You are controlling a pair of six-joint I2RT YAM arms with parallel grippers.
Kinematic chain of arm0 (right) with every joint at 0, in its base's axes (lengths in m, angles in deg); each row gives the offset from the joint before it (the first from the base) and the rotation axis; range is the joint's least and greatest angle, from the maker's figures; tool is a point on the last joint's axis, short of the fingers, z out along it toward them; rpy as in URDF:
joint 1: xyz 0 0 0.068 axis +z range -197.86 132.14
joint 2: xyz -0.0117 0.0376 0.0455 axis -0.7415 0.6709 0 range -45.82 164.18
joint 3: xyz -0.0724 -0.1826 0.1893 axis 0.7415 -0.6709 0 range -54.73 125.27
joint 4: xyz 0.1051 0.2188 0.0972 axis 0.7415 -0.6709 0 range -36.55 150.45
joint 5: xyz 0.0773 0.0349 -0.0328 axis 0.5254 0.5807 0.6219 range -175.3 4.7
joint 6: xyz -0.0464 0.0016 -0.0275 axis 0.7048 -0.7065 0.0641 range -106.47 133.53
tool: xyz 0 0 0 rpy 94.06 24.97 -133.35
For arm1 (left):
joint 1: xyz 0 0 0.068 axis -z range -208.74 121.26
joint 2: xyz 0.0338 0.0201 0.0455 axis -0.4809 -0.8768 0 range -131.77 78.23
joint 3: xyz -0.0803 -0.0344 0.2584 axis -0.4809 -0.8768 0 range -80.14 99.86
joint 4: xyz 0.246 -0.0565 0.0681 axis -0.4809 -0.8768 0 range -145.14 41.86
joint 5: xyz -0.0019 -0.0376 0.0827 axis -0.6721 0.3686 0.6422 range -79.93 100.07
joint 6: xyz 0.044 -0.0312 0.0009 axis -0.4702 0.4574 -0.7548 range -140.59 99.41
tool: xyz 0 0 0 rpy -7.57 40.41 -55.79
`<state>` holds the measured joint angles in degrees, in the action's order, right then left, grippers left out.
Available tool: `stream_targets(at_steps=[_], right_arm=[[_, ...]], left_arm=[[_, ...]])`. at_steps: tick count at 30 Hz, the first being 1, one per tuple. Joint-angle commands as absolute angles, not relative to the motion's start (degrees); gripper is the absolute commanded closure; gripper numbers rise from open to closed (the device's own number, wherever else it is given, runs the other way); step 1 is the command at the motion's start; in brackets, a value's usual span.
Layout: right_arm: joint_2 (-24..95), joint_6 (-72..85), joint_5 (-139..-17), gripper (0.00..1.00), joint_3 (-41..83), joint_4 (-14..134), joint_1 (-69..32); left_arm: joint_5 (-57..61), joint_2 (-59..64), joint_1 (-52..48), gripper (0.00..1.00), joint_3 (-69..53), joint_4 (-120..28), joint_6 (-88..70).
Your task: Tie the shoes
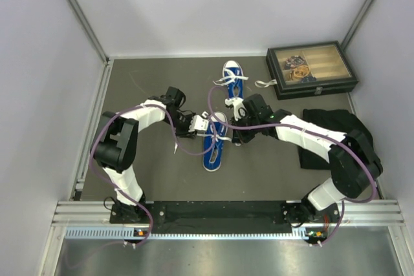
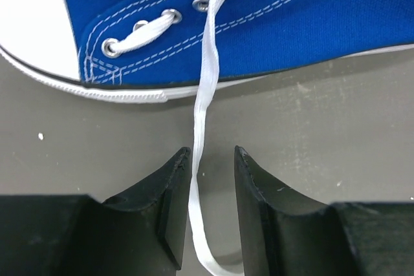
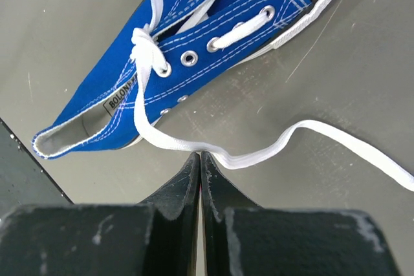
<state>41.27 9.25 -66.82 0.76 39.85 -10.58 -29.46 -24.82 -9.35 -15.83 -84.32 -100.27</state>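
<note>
Two blue shoes with white laces lie on the grey table: the near shoe between my grippers, and the far shoe behind it. My left gripper sits at the near shoe's left side. In the left wrist view its jaws stand a little apart, and a white lace from the shoe hangs between them, brushing the left finger. My right gripper is at the shoe's right side. In the right wrist view it is shut, its tips pinching the other lace beside the shoe.
A dark glass-lidded box stands at the back right. A black cloth lies on the right, partly under my right arm. Grey walls enclose the table on the left, back and right.
</note>
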Motion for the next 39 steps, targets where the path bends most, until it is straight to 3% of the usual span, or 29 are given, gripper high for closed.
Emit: stream_targets(at_steps=[1,12,13,14,17,25,39], right_arm=[[38.7,8.8,-65.4,1.00,0.5,41.6,-11.6],[39.0,8.6,-65.3,1.00,-0.2,41.9,-11.8],[38.9,8.5,-65.4,1.00,-0.3,41.9,-11.8],[38.9,8.3,-65.5,1.00,-0.2,42.1,-11.8],[38.6,7.7,-66.2,1.00,-0.4,42.5,-11.9],[38.2,5.5,-68.5,1.00,-0.7,43.9,-13.1],[38.6,2.5,-70.9,1.00,-0.1,44.4,-13.2]], left_arm=[[-27.3,-26.0,-7.5,0.62,-14.4,-82.4,-99.9],[-22.0,-27.1,-6.6,0.61,-15.3,-77.8,-97.3],[-21.9,-27.4,-6.6,0.65,-14.8,-79.4,-98.1],[-21.8,-28.1,-6.5,0.78,-14.4,-80.6,-98.5],[-21.9,-28.4,-6.5,0.99,-13.1,-83.8,-99.9],[-34.1,-19.0,-6.5,1.00,-14.1,-89.9,-98.9],[-42.4,-7.1,-2.6,1.00,-20.5,-77.9,-82.7]])
